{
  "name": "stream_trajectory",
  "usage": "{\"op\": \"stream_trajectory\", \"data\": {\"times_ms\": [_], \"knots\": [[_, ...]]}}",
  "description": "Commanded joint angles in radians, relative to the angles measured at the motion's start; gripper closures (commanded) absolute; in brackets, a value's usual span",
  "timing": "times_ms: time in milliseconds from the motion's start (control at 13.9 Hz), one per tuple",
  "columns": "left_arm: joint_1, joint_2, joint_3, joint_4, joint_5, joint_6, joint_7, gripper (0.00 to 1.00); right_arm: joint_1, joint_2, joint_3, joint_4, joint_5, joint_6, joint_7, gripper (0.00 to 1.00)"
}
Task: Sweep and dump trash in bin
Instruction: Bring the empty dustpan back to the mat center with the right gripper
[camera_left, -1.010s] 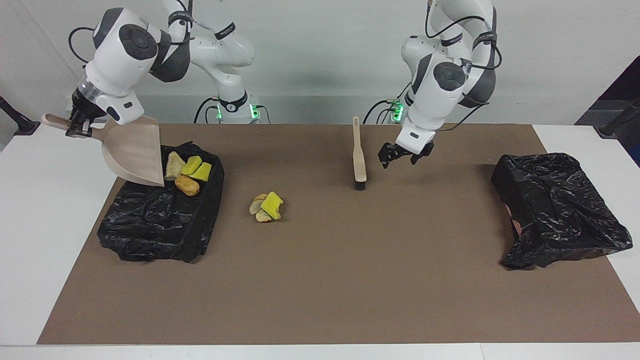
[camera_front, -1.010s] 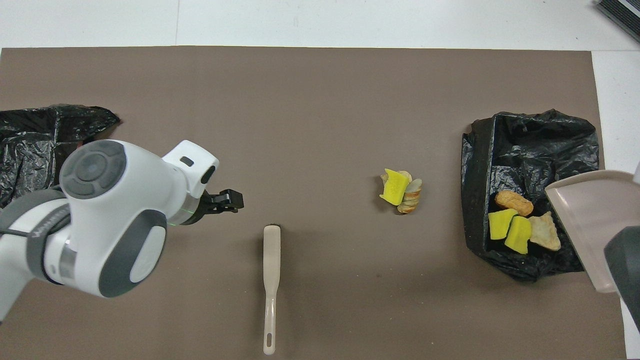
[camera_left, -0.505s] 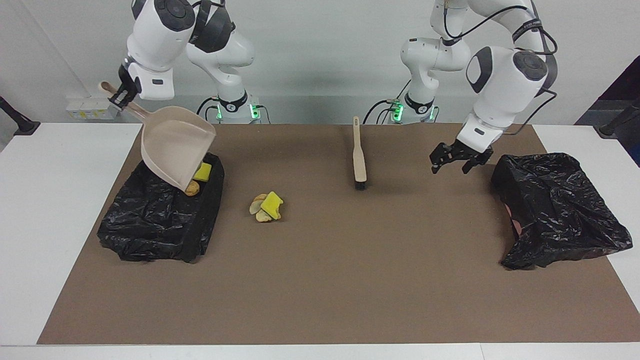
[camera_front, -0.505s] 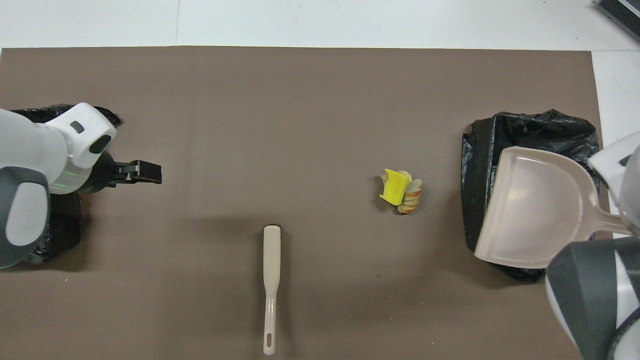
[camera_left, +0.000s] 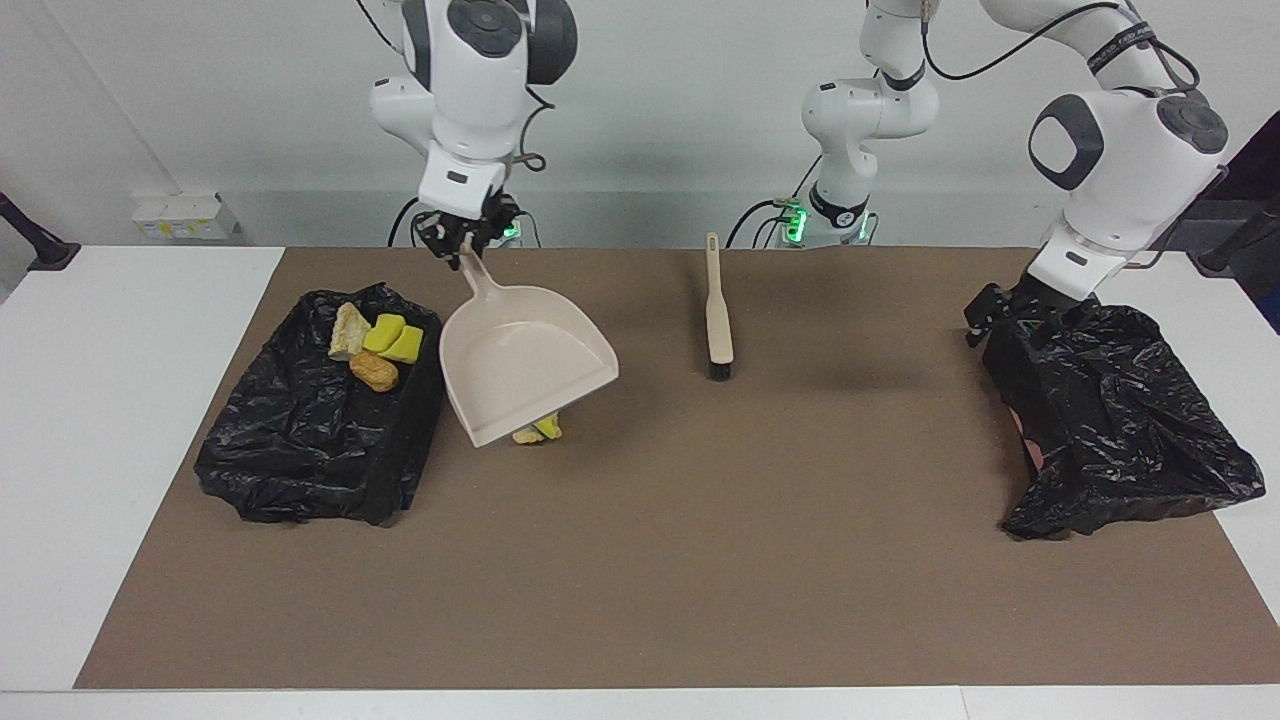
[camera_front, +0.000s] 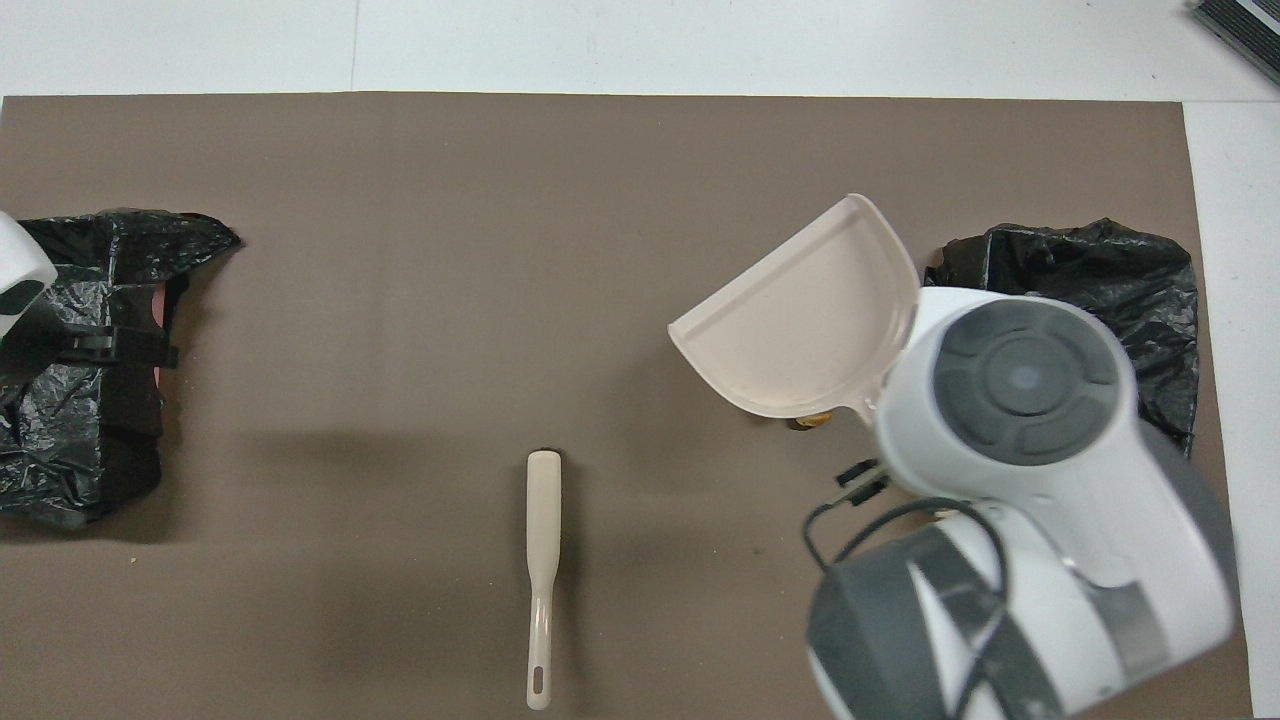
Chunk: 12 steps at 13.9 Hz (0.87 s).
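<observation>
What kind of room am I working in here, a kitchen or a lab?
Most likely a robot lab bench: two bolted-down arms at a white table under a brown mat, plain grey wall, and staged trash in a bag-lined bin.

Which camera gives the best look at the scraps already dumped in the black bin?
The facing view. There the dumped scraps lie in plain sight in the bin at the right arm's end of the table: yellow pieces and tan lumps. In the overhead view the right arm covers that part of the bin, hiding them.

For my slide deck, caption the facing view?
Right gripper holds the dustpan over leftover trash beside the bin; brush lies idle.
</observation>
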Motion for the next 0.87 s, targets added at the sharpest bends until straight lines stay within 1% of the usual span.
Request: {"op": "stream_trajectory", "data": {"times_ms": [0, 72, 144, 216, 289, 361, 433, 505, 577, 649, 794], "knots": [[0.034, 0.019, -0.014, 0.033, 0.016, -0.022, 0.015, 0.0, 0.082, 0.222, -0.003, 0.144, 0.085, 0.098, 0.323, 1.0], [0.02, 0.022, -0.014, 0.049, 0.019, -0.027, -0.011, 0.0, 0.103, 0.294, -0.003, 0.214, 0.093, 0.132, 0.386, 1.0], [0.012, 0.026, -0.019, 0.075, 0.025, -0.06, -0.078, 0.0, 0.117, 0.37, -0.003, 0.292, 0.094, 0.146, 0.437, 1.0], [0.003, 0.049, -0.024, 0.123, 0.053, -0.109, -0.136, 0.0, 0.142, 0.45, -0.003, 0.382, 0.094, 0.16, 0.506, 1.0], [-0.017, 0.072, -0.027, 0.194, 0.073, -0.184, -0.172, 0.0, 0.172, 0.533, -0.003, 0.458, 0.094, 0.199, 0.584, 1.0], [-0.037, 0.086, -0.027, 0.246, 0.073, -0.237, -0.192, 0.0, 0.206, 0.608, -0.004, 0.521, 0.091, 0.247, 0.642, 1.0], [-0.043, 0.088, -0.027, 0.274, 0.073, -0.269, -0.193, 0.0, 0.231, 0.67, -0.009, 0.57, 0.088, 0.287, 0.673, 1.0], [-0.046, 0.085, -0.027, 0.286, 0.074, -0.301, -0.194, 0.0, 0.24, 0.705, -0.007, 0.598, 0.088, 0.318, 0.689, 1.0], [-0.048, 0.081, -0.03, 0.305, 0.073, -0.332, -0.194, 0.0, 0.242, 0.724, -0.003, 0.609, 0.09, 0.344, 0.707, 1.0], [-0.046, 0.069, -0.04, 0.303, 0.073, -0.341, -0.189, 0.0, 0.246, 0.745, -0.003, 0.615, 0.093, 0.364, 0.739, 1.0], [-0.042, 0.046, -0.044, 0.288, 0.071, -0.345, -0.178, 0.0, 0.286, 0.79, -0.007, 0.62, 0.087, 0.413, 0.753, 1.0]]}}
